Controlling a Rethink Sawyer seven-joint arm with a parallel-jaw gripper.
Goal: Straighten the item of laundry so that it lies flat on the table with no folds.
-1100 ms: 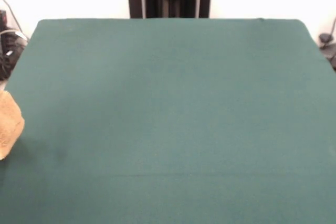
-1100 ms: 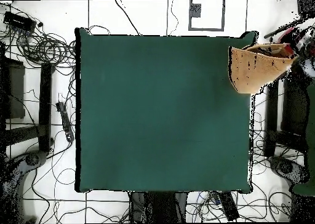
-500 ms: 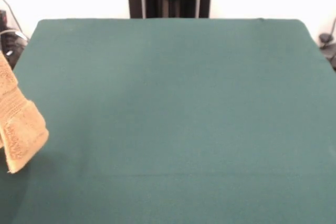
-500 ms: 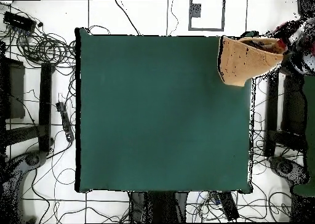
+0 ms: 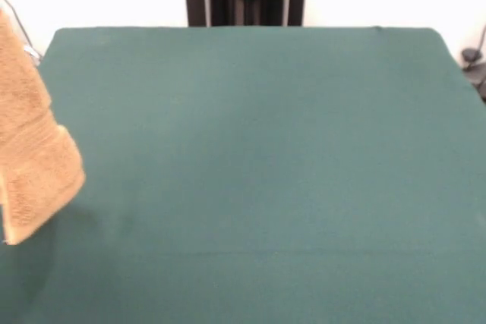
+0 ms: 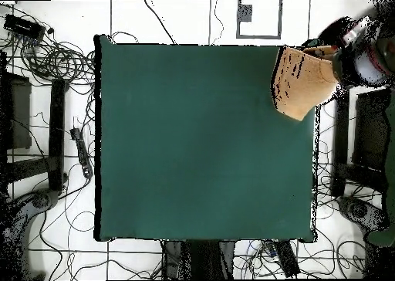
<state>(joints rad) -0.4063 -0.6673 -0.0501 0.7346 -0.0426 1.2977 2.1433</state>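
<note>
The towel [image 5: 34,161] is in the air at the edge of the desk [image 5: 250,157], hanging in a bunched, doubled-over drape at the left side of the front view, its lower end dangling over the green cloth near the side edge. From overhead it shows as a tan wedge [image 6: 299,83] over one corner of the desk [image 6: 200,147], and the robot's arm is right beside that corner, holding it up, though the exact grip is too blurred to make out.

And the robot? Right in the action. The overhead view shows the arm reaching over the desk corner, and the pincer is closed on the towel, holding it up.

Where does that leave the job? At the very start, by my reading. The towel isn't resting on the desk yet, let alone flat; it is folded on itself and hanging. Everything is left to do: the towel has to land on the green cloth, then get pulled open until no folds remain. The wide middle of the desk lies open for it.
</note>
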